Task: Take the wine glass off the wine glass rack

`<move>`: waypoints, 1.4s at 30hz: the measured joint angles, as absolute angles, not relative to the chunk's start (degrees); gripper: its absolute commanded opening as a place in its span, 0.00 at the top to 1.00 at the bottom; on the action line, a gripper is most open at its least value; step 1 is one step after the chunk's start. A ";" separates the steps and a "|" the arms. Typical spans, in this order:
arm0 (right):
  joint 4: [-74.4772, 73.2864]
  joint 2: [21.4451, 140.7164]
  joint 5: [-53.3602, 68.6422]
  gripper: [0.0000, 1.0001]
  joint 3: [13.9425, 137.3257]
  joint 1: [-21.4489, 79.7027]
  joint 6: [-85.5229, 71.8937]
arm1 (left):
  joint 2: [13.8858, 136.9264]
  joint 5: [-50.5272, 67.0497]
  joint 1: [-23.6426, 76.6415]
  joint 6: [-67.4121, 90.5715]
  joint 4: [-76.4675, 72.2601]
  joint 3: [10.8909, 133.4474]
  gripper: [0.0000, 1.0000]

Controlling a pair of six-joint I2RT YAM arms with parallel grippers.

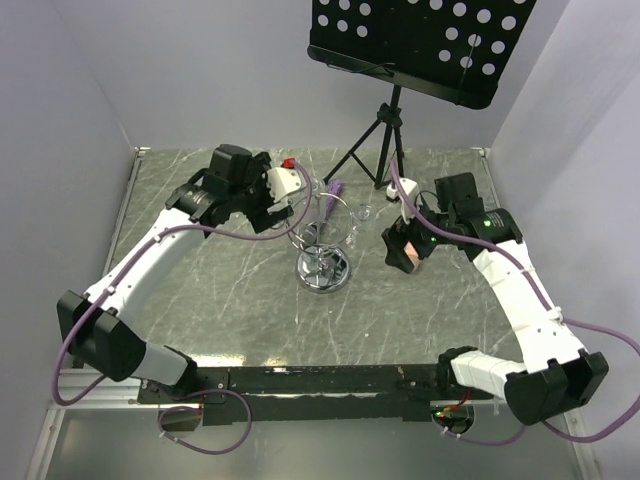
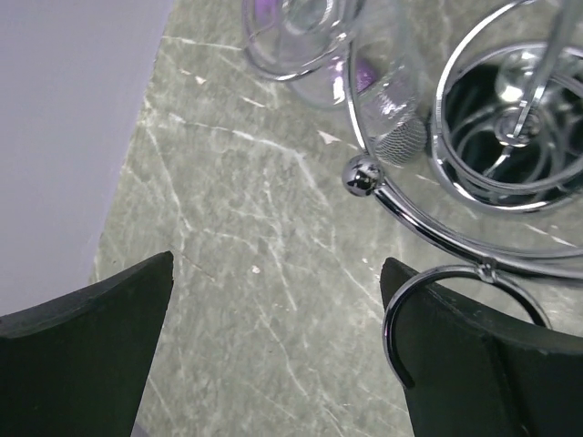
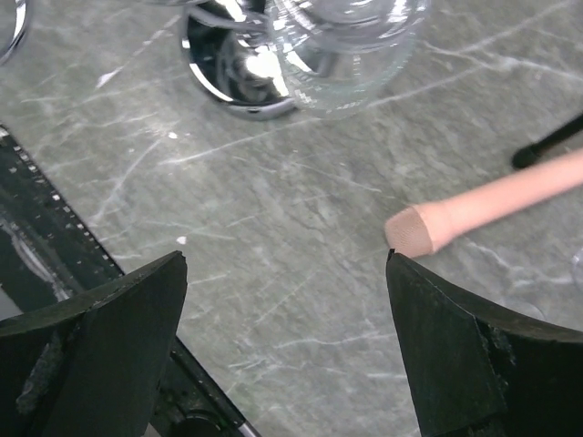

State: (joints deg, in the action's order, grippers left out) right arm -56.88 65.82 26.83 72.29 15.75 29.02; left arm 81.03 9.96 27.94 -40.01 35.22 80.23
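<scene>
The chrome wire wine glass rack (image 1: 322,270) stands mid-table on its round disc base. Two clear wine glasses (image 1: 364,214) hang upside down from its loops. My left gripper (image 1: 278,215) is open and empty just left of the rack. In the left wrist view (image 2: 278,264) a chrome loop (image 2: 401,319) crosses my right finger and a clear glass (image 2: 301,36) is ahead. My right gripper (image 1: 403,248) is open and empty right of the rack. In its wrist view (image 3: 287,258) the other clear glass's bowl (image 3: 351,45) is ahead.
A black tripod music stand (image 1: 385,130) stands at the back, one foot showing in the right wrist view (image 3: 537,150). A pink rod (image 3: 492,205) lies by my right finger. White walls close in the table. The black mounting rail (image 1: 320,380) runs along the near edge.
</scene>
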 measured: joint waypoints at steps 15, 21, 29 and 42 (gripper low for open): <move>-36.58 55.88 36.51 0.00 53.08 15.46 27.55 | 83.11 9.30 26.33 -41.39 35.81 82.87 0.00; -26.15 58.76 37.56 0.00 47.27 15.22 23.94 | 79.20 8.78 26.24 -42.63 38.68 81.82 0.00; -15.00 64.05 38.63 0.00 46.37 15.05 18.90 | 75.44 11.09 26.04 -42.61 40.10 80.77 0.00; 3.07 69.84 38.48 0.00 42.35 15.00 7.01 | 74.72 11.77 26.04 -41.17 41.04 80.77 0.00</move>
State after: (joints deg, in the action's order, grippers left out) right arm 3.07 69.84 38.48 42.35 15.00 7.01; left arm 74.72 11.77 26.04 -41.17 41.04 80.77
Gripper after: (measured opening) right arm 0.997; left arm 0.995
